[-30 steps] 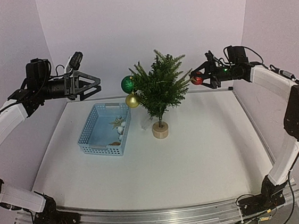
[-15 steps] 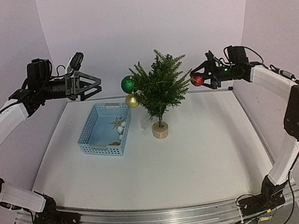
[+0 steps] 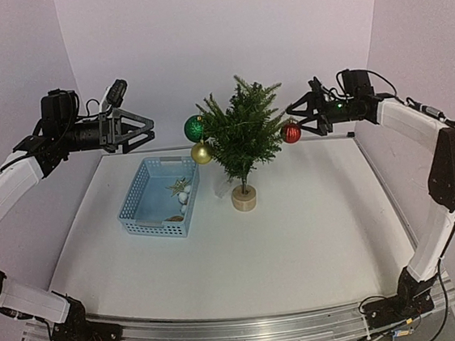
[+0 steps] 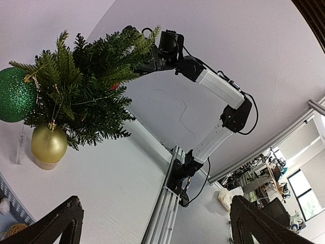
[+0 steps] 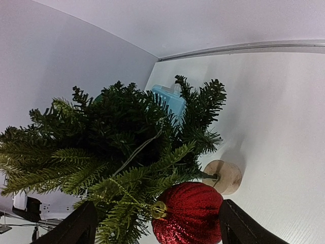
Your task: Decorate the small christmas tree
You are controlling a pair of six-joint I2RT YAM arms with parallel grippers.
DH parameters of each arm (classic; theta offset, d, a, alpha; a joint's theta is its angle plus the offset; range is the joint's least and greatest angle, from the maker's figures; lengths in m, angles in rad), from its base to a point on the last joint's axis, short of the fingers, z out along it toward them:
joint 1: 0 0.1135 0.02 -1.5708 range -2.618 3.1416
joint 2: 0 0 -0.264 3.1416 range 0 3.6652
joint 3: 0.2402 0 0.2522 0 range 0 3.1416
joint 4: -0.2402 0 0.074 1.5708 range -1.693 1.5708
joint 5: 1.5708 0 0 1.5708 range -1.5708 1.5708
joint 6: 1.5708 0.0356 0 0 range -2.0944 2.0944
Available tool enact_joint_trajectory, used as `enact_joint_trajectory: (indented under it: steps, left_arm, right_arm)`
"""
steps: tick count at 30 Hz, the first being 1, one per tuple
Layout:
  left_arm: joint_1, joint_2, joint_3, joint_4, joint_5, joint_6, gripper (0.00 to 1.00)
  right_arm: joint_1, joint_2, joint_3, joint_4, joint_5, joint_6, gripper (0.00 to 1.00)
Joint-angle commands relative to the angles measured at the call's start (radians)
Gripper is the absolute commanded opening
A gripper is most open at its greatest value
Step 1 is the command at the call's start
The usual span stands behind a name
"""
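The small christmas tree (image 3: 242, 132) stands on its round wooden base (image 3: 244, 199) at the table's middle back. A green ball (image 3: 194, 127) and a gold ball (image 3: 201, 153) hang on its left side. A red glitter ball (image 3: 291, 133) hangs from a branch on its right side. My right gripper (image 3: 297, 117) is open just above and beside that ball. In the right wrist view the red ball (image 5: 190, 213) hangs by its gold cap between my spread fingers, touching the right-hand one. My left gripper (image 3: 148, 130) is open and empty, held high to the left of the tree (image 4: 81, 91).
A blue perforated basket (image 3: 159, 198) lies left of the tree's base with a few small ornaments in it. The back wall stands close behind the tree. The side walls stand near both arms.
The red ball was held up in my right gripper beside the branch tips. It now hangs lower from the branch, and the gripper has opened and shifted slightly left. The left arm has not moved.
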Motion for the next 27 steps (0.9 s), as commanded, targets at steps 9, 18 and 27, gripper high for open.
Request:
enact_joint_trajectory:
  steps: [9, 18, 27]
  left_arm:
    - [0.003, 0.021, 0.097, -0.111, -0.056, 0.183, 1.00]
    - [0.013, 0.084, 0.162, -0.348, -0.235, 0.519, 1.00]
    - [0.019, 0.140, 0.092, -0.366, -0.287, 0.610, 0.99]
  right_arm:
    - [0.007, -0.068, 0.066, 0.023, 0.062, -0.029, 0.93]
    - [0.007, -0.156, 0.132, 0.023, 0.182, -0.058, 0.95]
    - [0.007, -0.135, 0.178, 0.025, 0.189, -0.093, 0.96]
